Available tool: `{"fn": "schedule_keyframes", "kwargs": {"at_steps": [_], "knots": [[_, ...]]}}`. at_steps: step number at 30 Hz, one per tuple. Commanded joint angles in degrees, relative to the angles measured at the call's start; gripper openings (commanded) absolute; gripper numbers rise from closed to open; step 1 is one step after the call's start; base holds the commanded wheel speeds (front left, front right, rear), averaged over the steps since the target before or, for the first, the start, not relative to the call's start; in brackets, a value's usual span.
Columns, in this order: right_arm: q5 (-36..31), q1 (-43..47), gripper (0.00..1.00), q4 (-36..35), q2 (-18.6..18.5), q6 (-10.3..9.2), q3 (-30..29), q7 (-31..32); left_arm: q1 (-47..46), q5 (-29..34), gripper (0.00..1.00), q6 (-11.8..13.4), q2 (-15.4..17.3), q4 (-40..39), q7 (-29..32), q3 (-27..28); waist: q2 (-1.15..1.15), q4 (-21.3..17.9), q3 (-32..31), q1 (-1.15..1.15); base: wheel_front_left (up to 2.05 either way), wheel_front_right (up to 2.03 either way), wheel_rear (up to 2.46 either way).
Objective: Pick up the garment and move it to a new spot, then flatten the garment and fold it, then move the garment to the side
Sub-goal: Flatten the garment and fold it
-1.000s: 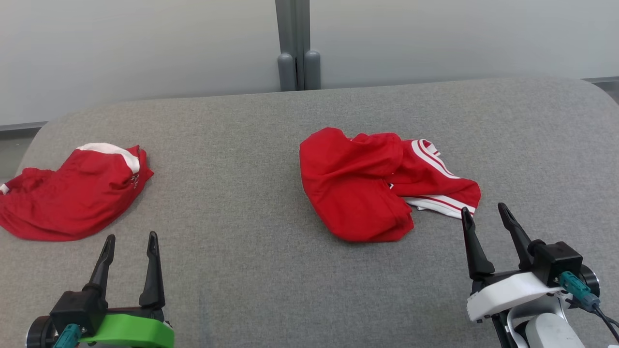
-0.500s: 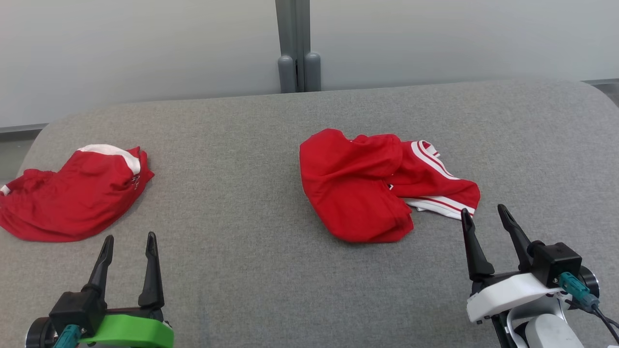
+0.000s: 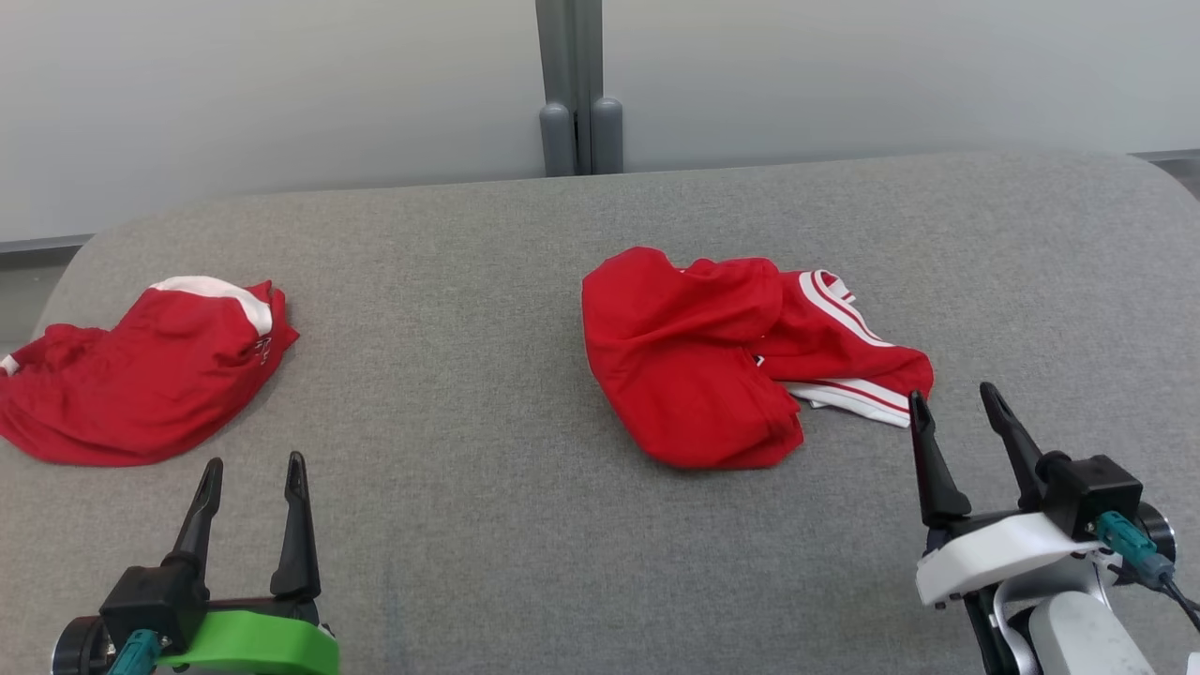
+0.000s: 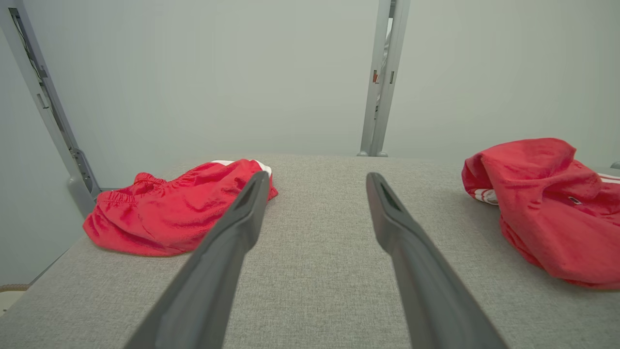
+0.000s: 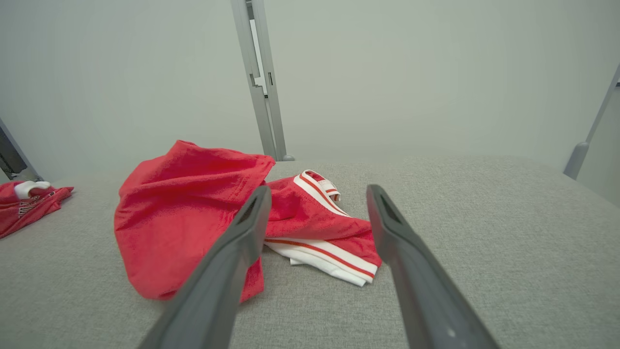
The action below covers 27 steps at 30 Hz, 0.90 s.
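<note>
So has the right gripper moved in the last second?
Yes. The right gripper has shifted slightly right, away from the middle garment's white hem.

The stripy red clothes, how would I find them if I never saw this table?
Start at the grey table. Near its middle, ahead of the right gripper, lies the crumpled garment. Unlike the other red garment at the left, it has thin white stripes along one edge.

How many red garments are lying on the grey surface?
2. The left garment lies near the left edge of the surface. The striped garment lies right of the middle, just ahead of the right gripper. Its folds could hide more.
</note>
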Motion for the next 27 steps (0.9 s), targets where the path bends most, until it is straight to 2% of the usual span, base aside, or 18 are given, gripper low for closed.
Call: {"fn": "schedule_keyframes", "kwargs": {"at_steps": [1, 7, 14, 20, 27], "knots": [[-0.39, -1.38, 1.00, 0.14, -0.55, 0.00, 0.01, -0.18, 0.32, 0.41, 1.00, -0.21, -0.03, 0.04, -0.03, 0.01, 0.00, 0.05, 0.29, 0.00, 0.00, 0.00, 0.00], [-0.75, -7.03, 1.00, 2.83, -3.83, 0.00, 0.83, -0.16, -1.54, 0.85, 1.00, -0.22, -0.24, 0.22, -0.03, -0.76, 0.00, 0.70, 2.55, 0.00, 0.00, 0.00, 0.00], [0.68, -14.32, 1.00, 11.25, -8.21, 0.00, 1.91, 0.28, -3.96, 1.27, 1.00, -0.24, -0.62, 0.51, -0.03, -2.68, 0.00, 2.31, 6.44, 0.00, 0.00, 0.00, 0.00], [2.63, -18.26, 1.00, 20.84, -9.75, 0.00, 2.36, 0.03, -6.20, 1.66, 1.00, -0.20, -1.00, 0.41, -0.03, -4.07, 0.00, 3.88, 9.66, 0.00, 0.00, 0.00, 0.00], [5.15, -21.54, 1.00, 31.53, -9.82, 0.00, 2.92, -0.13, -8.00, 1.70, 1.00, -0.21, -1.31, 0.85, -0.03, -5.08, 0.00, 5.62, 11.76, 0.00, 0.00, 0.00, 0.00]]}}
